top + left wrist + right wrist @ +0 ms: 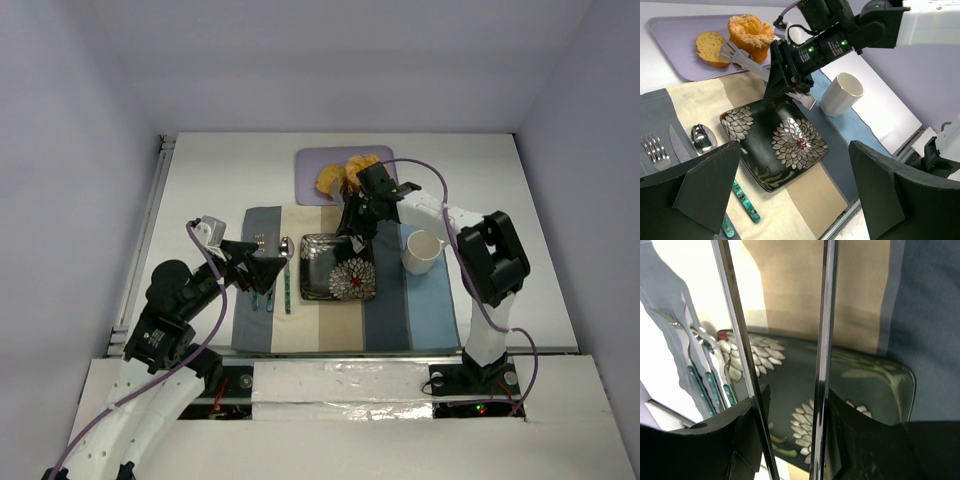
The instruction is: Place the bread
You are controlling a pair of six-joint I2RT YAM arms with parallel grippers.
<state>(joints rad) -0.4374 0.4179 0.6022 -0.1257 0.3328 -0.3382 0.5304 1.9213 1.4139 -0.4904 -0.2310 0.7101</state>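
Nothing is placed yet: your small golden-yellow bread slice [711,48] sits upper left, right pincer [785,405] clenching metal tongs [742,60]; left pincer [790,192] released.

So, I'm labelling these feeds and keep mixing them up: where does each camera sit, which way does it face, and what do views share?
Top external: fixed high behind the arm bases, looking down on the placemat, both arms in view.
Left wrist: on the left arm, facing across the black floral plate toward the bread; its own open fingers frame the bottom.
Right wrist: on the right arm, looking along metal tongs held in the right gripper, down at the plate.
All three views show the plate.
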